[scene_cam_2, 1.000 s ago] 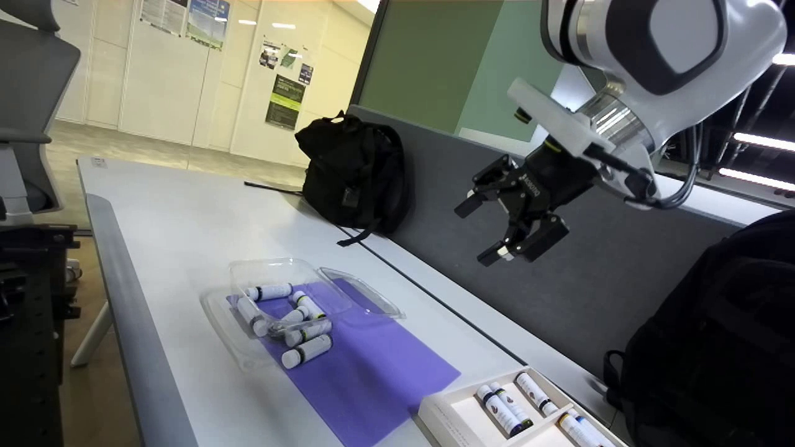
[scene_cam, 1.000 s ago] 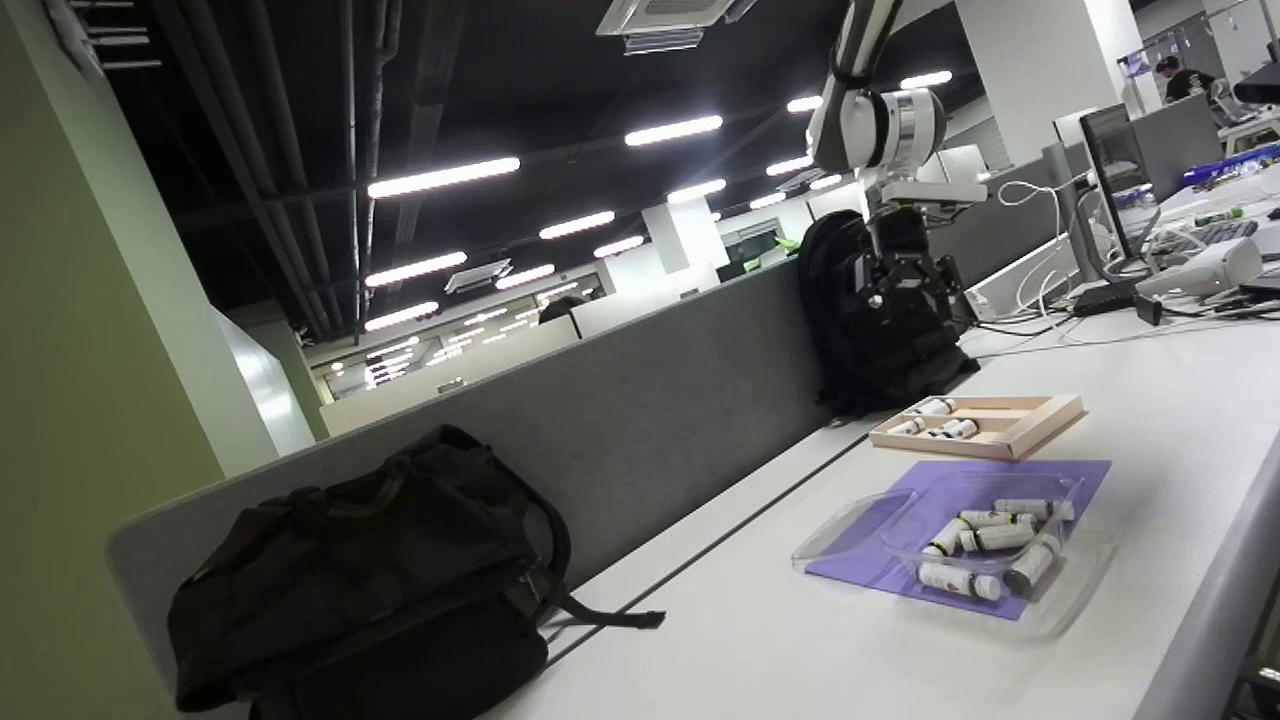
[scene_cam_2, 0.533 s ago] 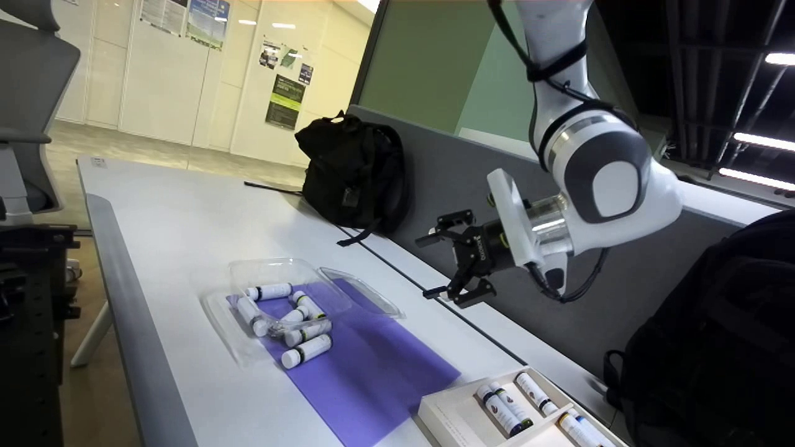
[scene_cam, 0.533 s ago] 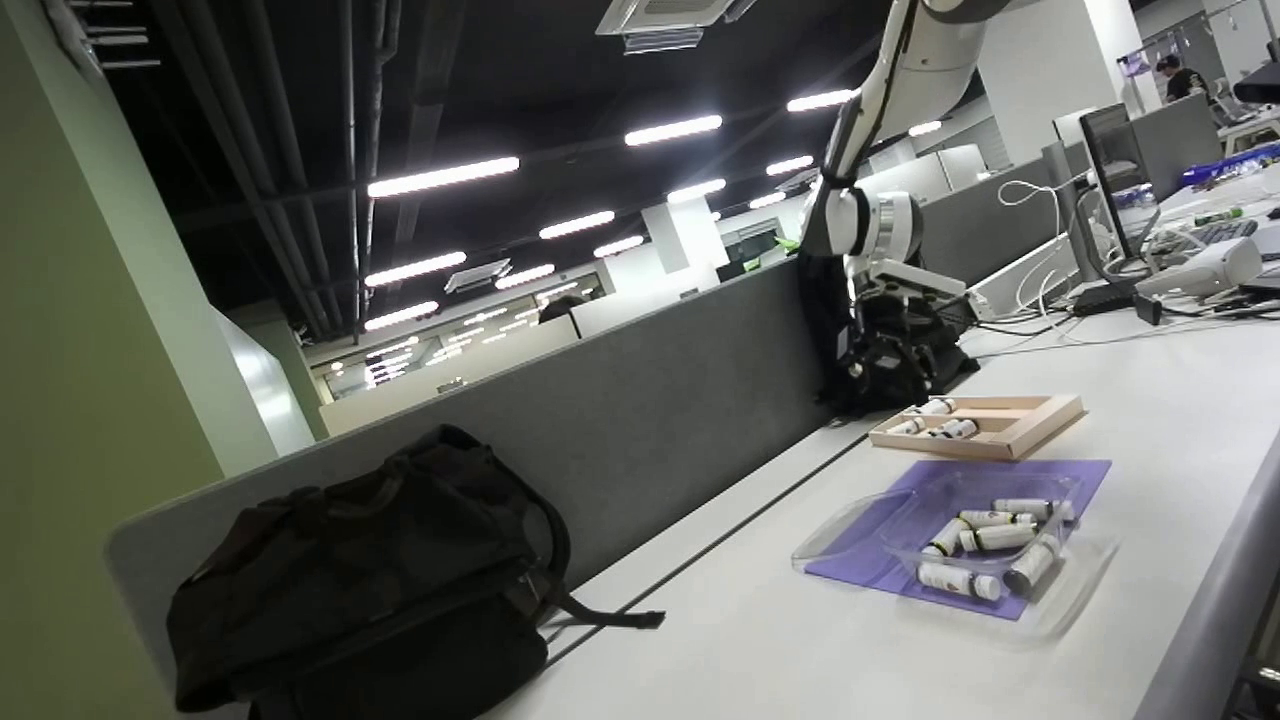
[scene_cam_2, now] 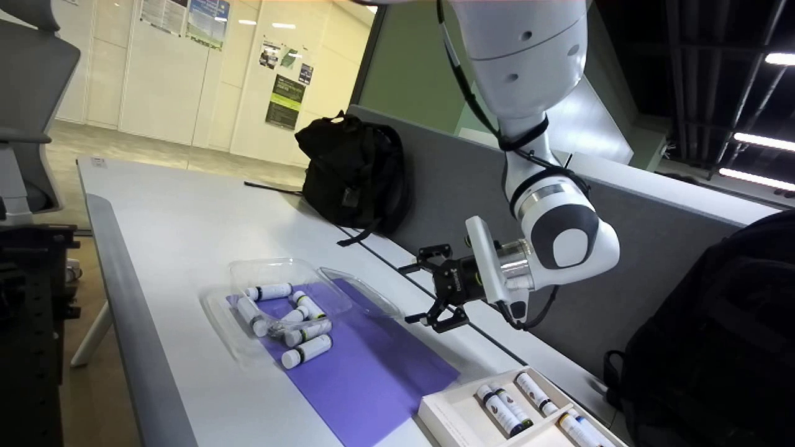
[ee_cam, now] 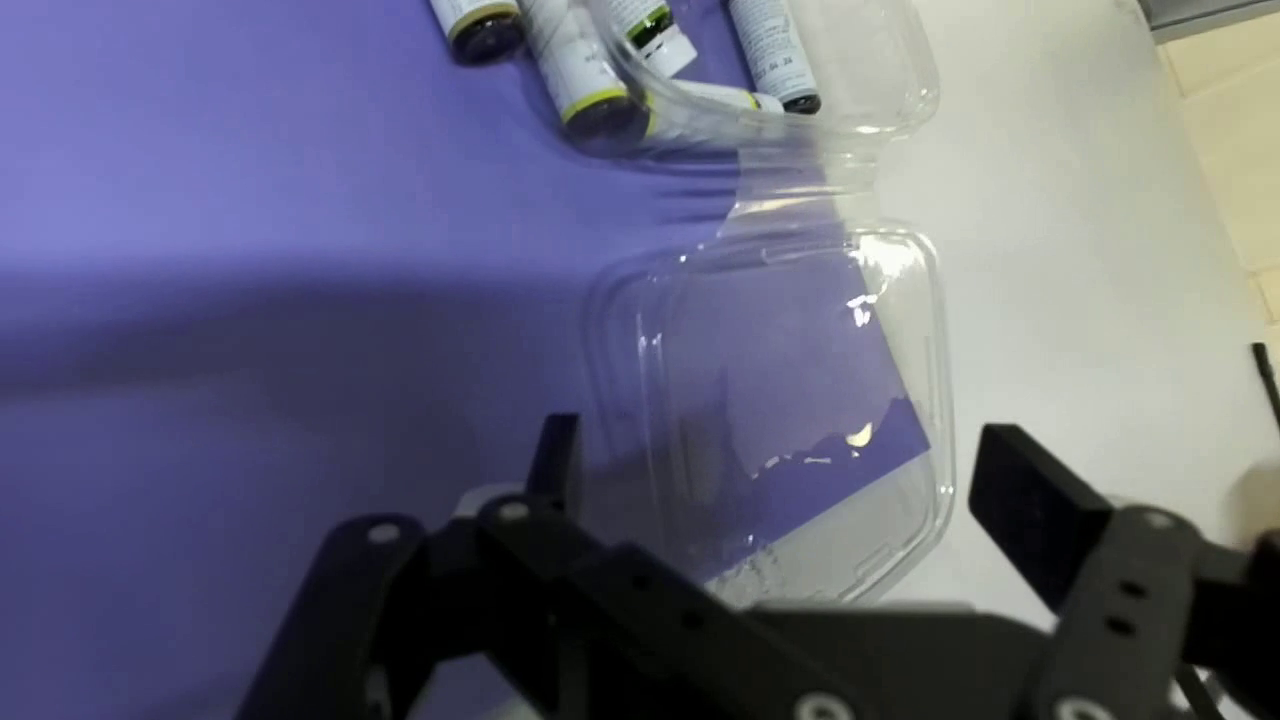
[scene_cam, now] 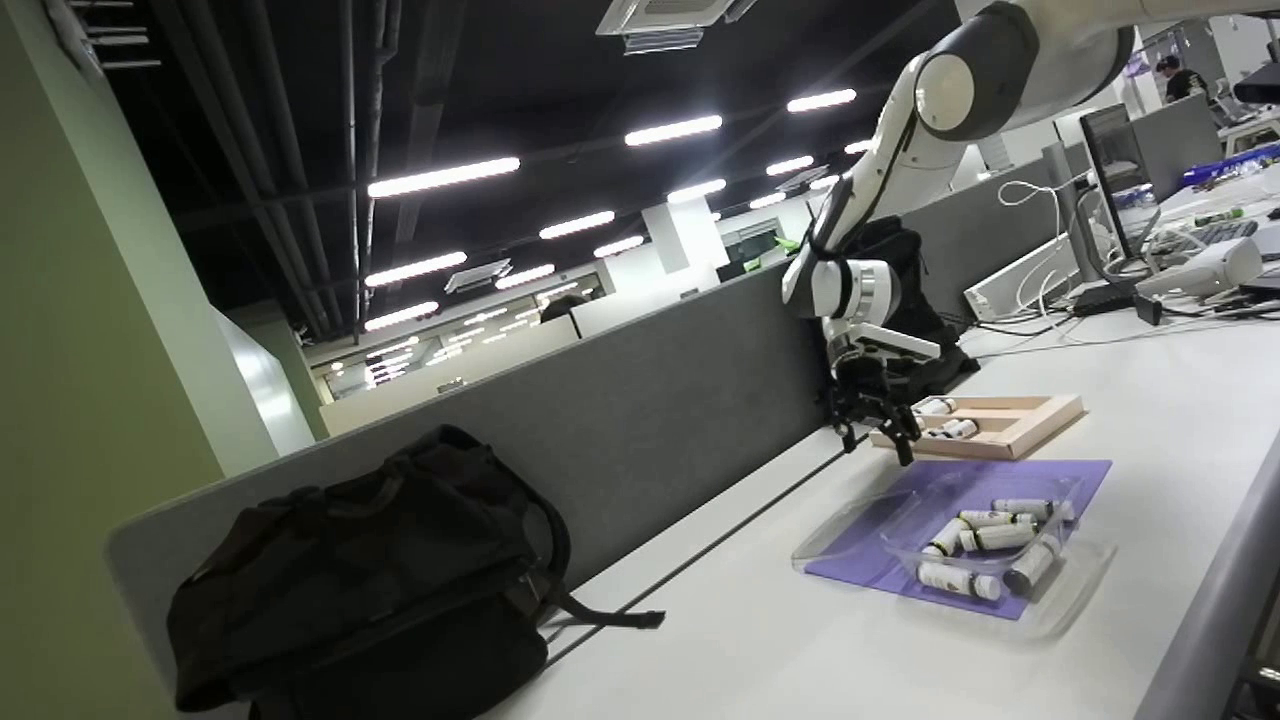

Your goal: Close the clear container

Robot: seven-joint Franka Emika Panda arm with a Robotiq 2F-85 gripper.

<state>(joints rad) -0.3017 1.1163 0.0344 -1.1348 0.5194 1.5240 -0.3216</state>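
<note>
The clear container (scene_cam: pixel 893 545) lies partly on the purple mat (scene_cam: pixel 1080 477), with several whitish bottles (scene_cam: pixel 1000 538) in it; it also shows in an exterior view (scene_cam_2: pixel 240 276) and at the top of the wrist view (ee_cam: pixel 885 85). Its clear lid (ee_cam: pixel 770 340) is folded out flat beside it, joined by a clear hinge strip (ee_cam: pixel 790 185). The lid shows in both exterior views (scene_cam: pixel 840 535) (scene_cam_2: pixel 372 295). My gripper (scene_cam_2: pixel 407 294) is open and empty, above and behind the lid's outer end. In the wrist view the fingers (ee_cam: pixel 780 435) stand either side of the lid, apart from it.
A shallow wooden tray (scene_cam: pixel 1045 428) with bottles stands beside the mat, near the gripper. A grey partition (scene_cam_2: pixel 559 261) runs along the table's back. Black backpacks (scene_cam: pixel 380 570) (scene_cam_2: pixel 714 335) lean against it. Another clear curved edge (scene_cam: pixel 1085 590) shows on the container's side away from the lid.
My gripper has come down from high near the partition and moved toward the lid's outer end, staying open. The container, lid and bottles have not moved.
</note>
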